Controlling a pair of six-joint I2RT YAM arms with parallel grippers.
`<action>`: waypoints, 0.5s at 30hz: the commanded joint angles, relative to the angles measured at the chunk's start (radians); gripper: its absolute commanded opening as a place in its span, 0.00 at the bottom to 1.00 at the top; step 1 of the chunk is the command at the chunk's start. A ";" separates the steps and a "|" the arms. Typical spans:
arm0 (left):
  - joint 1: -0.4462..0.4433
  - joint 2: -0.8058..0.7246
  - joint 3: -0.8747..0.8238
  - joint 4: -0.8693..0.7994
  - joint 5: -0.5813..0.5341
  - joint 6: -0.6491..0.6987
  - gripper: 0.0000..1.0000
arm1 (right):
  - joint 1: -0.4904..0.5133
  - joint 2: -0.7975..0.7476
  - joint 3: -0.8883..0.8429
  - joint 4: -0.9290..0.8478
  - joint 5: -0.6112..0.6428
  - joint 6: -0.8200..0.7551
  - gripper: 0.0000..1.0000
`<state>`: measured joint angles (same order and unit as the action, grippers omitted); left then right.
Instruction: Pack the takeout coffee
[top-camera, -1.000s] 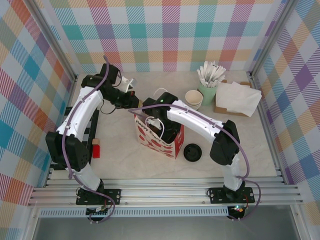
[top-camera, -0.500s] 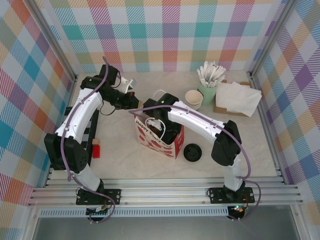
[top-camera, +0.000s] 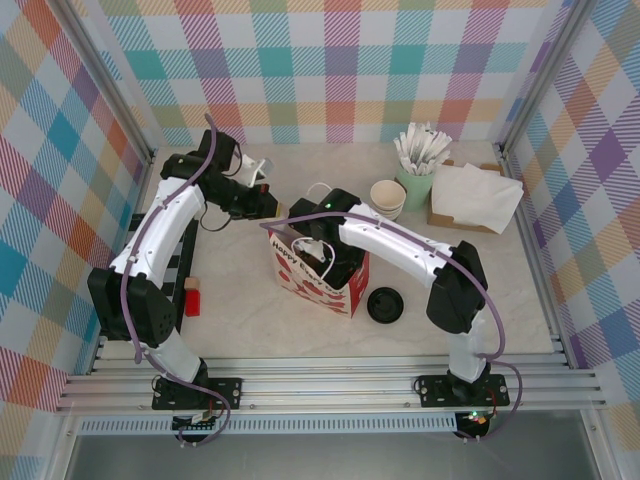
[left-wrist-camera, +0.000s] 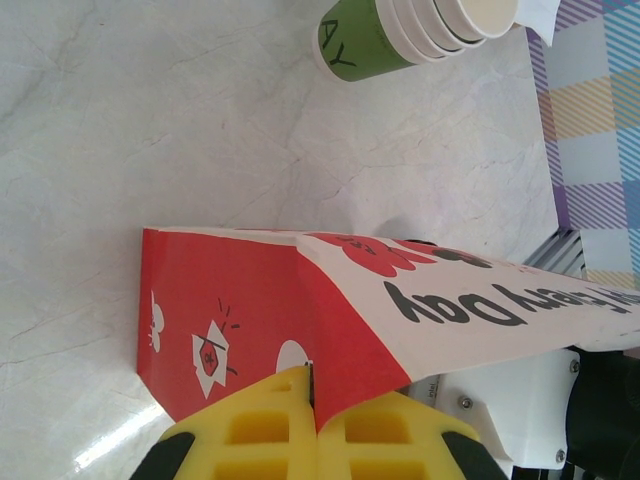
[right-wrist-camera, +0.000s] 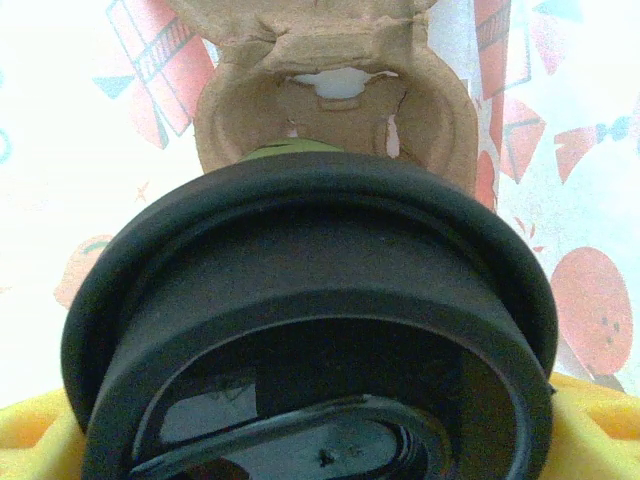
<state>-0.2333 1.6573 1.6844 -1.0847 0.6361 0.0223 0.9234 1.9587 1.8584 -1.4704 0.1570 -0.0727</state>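
Right elbow (top-camera: 456, 290) drifted right; takeout coffee (right-wrist-camera: 300, 330) lid-up, base toward carrier (right-wrist-camera: 330, 90).

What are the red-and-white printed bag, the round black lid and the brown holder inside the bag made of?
The red-and-white printed bag looks like thin, smooth paper: sharp creases, flat printed panels. The round black lid seems moulded plastic, semi-glossy: it shows soft reflections. The brown holder looks like pressed paper pulp, matte and rough, with ragged edges; I can't be certain.
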 joint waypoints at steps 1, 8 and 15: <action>0.012 -0.034 -0.011 0.040 -0.019 -0.006 0.00 | -0.009 -0.016 -0.026 -0.029 0.018 -0.018 0.39; 0.012 -0.050 -0.032 0.043 -0.020 -0.011 0.00 | -0.017 -0.028 -0.033 0.026 0.025 -0.018 0.39; 0.012 -0.054 -0.035 0.040 -0.019 -0.008 0.00 | -0.016 -0.011 -0.045 0.041 0.057 -0.017 0.39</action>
<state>-0.2329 1.6375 1.6585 -1.0630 0.6346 0.0158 0.9115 1.9491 1.8378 -1.4227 0.1837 -0.0883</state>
